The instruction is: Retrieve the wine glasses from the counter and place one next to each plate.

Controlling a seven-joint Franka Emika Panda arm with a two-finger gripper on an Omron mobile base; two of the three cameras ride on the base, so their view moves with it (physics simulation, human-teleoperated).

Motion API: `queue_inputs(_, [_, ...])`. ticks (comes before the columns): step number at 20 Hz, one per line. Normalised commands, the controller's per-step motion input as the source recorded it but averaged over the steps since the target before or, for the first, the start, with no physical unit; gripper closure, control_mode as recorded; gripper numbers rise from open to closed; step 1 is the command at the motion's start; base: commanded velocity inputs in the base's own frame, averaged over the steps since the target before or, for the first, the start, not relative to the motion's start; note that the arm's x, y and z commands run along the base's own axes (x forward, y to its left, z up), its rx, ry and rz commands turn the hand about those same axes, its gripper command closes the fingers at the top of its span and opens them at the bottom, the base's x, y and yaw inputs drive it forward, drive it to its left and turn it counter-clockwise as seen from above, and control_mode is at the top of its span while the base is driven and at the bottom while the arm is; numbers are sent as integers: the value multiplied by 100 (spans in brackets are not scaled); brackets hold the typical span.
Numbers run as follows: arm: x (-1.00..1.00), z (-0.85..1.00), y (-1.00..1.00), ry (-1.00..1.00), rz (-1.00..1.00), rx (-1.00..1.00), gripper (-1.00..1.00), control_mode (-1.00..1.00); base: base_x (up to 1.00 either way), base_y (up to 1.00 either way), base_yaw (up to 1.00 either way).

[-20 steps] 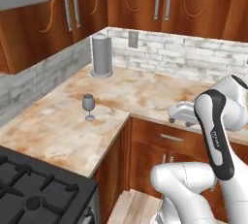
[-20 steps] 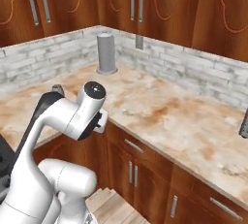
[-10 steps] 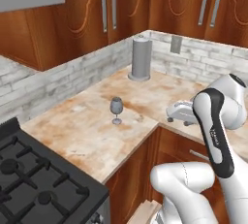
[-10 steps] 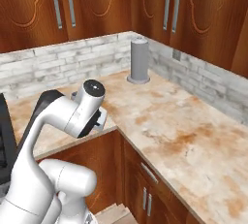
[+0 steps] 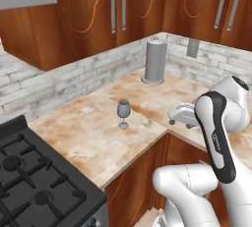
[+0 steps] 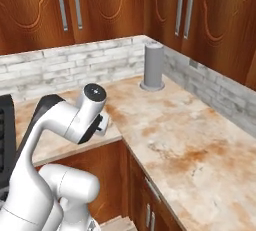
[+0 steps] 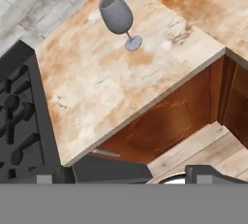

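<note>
My own elbow is blocking the wine glass (image 5: 123,113) in the right base view. The stove (image 7: 22,116) is running off the left edge of the hand view and off the bottom corner of the left base view. My fingertips (image 7: 111,174) are barely showing along the bottom there.

I count one wine glass (image 5: 123,113) on the counter (image 5: 88,137), well ahead of the pincer (image 5: 183,115). One grey cylinder (image 5: 155,61) stands farther beyond it by the wall. One black stove (image 5: 34,186) lies off to its left. I see four cabinet handles (image 5: 118,7) above.
</note>
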Motion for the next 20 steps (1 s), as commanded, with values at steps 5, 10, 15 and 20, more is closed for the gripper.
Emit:
queue_inputs(5, [0, 0, 0, 0, 0, 0, -100, 100, 31, -34, 11])
queue_inputs(10, [0, 0, 0, 0, 0, 0, -100, 100, 60, -22, 1])
queue_inputs(15, [0, 0, 0, 0, 0, 0, -100, 100, 56, -11, 0])
queue_inputs(20, [35, -2, 1, 9, -7, 10, -100, -100, 0, 0, 0])
